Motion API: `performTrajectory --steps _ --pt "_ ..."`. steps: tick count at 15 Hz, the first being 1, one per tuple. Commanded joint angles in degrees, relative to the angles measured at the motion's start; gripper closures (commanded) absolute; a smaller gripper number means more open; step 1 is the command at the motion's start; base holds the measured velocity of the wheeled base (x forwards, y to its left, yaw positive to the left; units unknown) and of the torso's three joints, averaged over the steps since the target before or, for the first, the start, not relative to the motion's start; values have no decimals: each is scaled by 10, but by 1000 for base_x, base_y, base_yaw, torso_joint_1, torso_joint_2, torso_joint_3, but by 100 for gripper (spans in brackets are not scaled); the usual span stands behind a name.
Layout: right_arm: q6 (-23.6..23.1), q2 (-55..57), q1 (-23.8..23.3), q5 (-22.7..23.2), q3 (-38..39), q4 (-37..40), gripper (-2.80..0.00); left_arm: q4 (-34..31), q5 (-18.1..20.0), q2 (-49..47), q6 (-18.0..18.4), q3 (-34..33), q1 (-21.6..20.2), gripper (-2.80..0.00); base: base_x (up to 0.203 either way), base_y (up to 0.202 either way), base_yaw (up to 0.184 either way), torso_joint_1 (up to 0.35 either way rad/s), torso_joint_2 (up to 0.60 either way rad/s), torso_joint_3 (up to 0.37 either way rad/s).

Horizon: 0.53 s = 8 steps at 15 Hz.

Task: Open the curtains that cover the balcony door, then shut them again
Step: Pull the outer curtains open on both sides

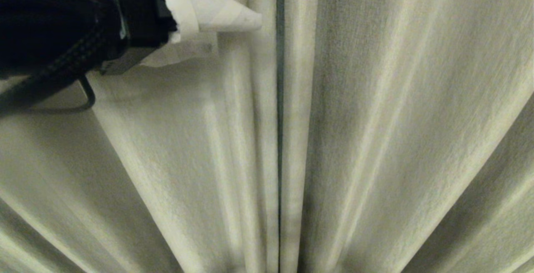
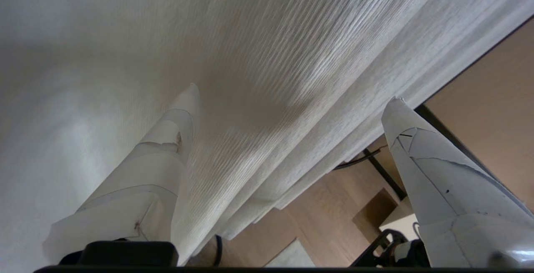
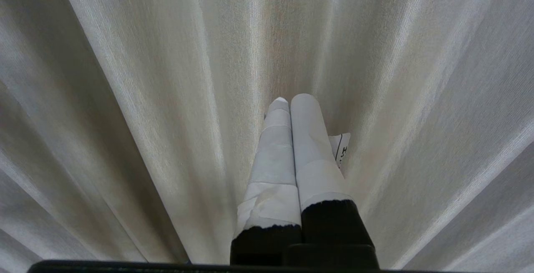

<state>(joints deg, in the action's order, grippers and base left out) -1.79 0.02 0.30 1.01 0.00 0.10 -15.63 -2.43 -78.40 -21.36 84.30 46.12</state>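
Head view: pale grey-beige pleated woven curtains (image 1: 375,139) drawn closed, meeting at narrow dark central gap. Left claw (image 2: 292,102) released, white-taped fingers (image 2: 162,147) spread beside curtain edge. Right claw (image 3: 292,102) clenched, empty, before drapes.

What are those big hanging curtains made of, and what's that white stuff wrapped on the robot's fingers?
The curtains look like heavy woven cloth, matte pale grey-beige: fine ribbed threads show in the weave, and it falls in soft pleats. The fingers of the right gripper seem wrapped in white tape, probably paper or cloth: overlapping bands with torn edges show. Both are guesses from looks.
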Motion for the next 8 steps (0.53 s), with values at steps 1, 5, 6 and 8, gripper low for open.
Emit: performTrajectory --steps 1,5,6,8 --pt "-1 0 0 0 0 0 0 -1 -5 -31 -1 22 4 -280 0 0 0 0 0 0" --pt "-1 0 0 0 0 0 0 1 -56 -78 0 61 4 -280 0 0 0 0 0 0" --pt "-1 0 0 0 0 0 0 1 -74 -85 8 66 2 -280 0 0 0 0 0 0" --pt "-1 0 0 0 0 0 0 2 -104 -101 44 84 -6 -280 0 0 0 0 0 0"
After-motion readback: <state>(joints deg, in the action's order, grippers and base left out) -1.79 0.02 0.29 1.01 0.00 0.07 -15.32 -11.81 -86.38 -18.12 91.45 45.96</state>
